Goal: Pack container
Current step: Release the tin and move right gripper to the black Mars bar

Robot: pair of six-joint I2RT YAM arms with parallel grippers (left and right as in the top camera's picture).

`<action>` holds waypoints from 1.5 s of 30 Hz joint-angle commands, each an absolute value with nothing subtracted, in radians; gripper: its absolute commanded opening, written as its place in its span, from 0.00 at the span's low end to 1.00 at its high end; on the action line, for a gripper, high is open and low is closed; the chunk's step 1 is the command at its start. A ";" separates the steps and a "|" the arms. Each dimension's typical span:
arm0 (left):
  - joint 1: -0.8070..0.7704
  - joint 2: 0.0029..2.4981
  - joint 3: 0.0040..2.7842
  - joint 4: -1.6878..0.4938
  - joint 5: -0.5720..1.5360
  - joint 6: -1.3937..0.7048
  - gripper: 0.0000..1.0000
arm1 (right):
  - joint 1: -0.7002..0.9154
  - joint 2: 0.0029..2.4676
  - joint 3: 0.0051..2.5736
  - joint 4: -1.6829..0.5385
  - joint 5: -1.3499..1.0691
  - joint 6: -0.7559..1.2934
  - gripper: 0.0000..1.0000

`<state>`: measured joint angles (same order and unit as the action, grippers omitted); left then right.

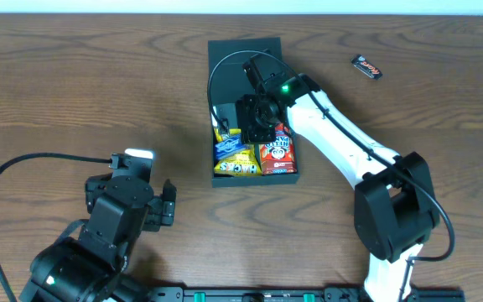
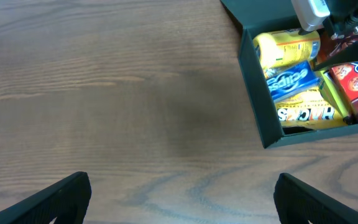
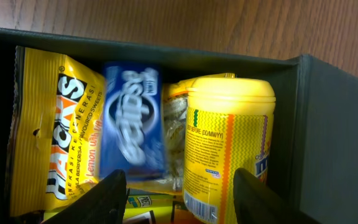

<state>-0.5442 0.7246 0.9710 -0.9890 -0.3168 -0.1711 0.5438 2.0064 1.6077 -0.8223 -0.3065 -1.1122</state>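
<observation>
Black cardboard marks the container (image 1: pixel 254 179), which sits at the middle of the wooden surface (image 1: pixel 74 84) toward its far edge, with the flap lid open on the far side. Inside lie a yellow sweet bag (image 3: pixel 48 124), a blue gum packet (image 3: pixel 132 115), a yellow tub (image 3: pixel 229 137) and a red packet (image 1: pixel 277 151).

The right tool (image 3: pixel 179 186) hangs inside the container above the tub. Its fingers are apart and nothing looks clamped between them. The left tool (image 2: pixel 182 199) rests near the front-left corner of the surface, fingers spread wide and empty, well apart from the container.

One chocolate bar (image 1: pixel 366 66) lies outside, near the far edge and to the right of the container. It sits off to the right of the right tool and further toward the far edge, its long axis slanted from far-left to near-right. The right arm is clearly the nearer one, so fetching it is probably that arm's job, with the fingers turned to close across the bar's short side.
</observation>
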 commanded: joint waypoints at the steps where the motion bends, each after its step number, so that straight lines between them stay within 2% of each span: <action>1: -0.542 0.724 0.986 -0.992 -0.317 -0.165 0.95 | 0.542 2.015 1.606 -0.824 -0.310 -1.112 0.55; 4: -0.542 0.724 0.986 -0.992 -0.317 -0.165 0.95 | 0.542 2.015 1.606 -0.824 -0.310 -1.112 0.52; 6: -0.542 0.724 0.986 -0.992 -0.317 -0.165 0.95 | 0.542 2.015 1.606 -0.822 -0.290 -1.112 0.43; 9: -0.542 0.724 0.986 -0.992 -0.317 -0.164 0.95 | 0.542 2.010 1.611 -0.818 -0.229 -1.085 0.36; 13: -0.542 0.724 0.986 -0.992 -0.317 -0.164 0.95 | 0.529 1.990 1.644 -0.770 -0.140 -0.825 0.44; 19: -0.542 0.724 0.986 -0.992 -0.317 -0.164 0.95 | 0.443 1.980 1.704 -0.750 -0.105 -0.604 0.42; 20: -0.542 0.724 0.986 -0.992 -0.317 -0.165 0.95 | 0.423 1.980 1.704 -0.739 -0.099 -0.572 0.43; 21: -0.542 0.724 0.986 -0.992 -0.317 -0.164 0.95 | 0.402 1.980 1.704 -0.730 -0.093 -0.541 0.53; 25: -0.542 0.724 0.986 -0.992 -0.317 -0.165 0.95 | 0.297 1.980 1.703 -0.701 -0.093 -0.437 0.57; 28: -0.542 0.724 0.986 -0.992 -0.317 -0.165 0.95 | 0.212 1.982 1.703 -0.682 -0.093 -0.416 0.68; 33: -0.542 0.724 0.986 -0.992 -0.317 -0.164 0.95 | 0.092 1.982 1.703 -0.630 -0.093 -0.416 0.78; 45: -0.542 0.724 0.986 -0.992 -0.317 -0.164 0.95 | -0.074 2.089 1.698 -0.406 -0.099 -0.420 0.85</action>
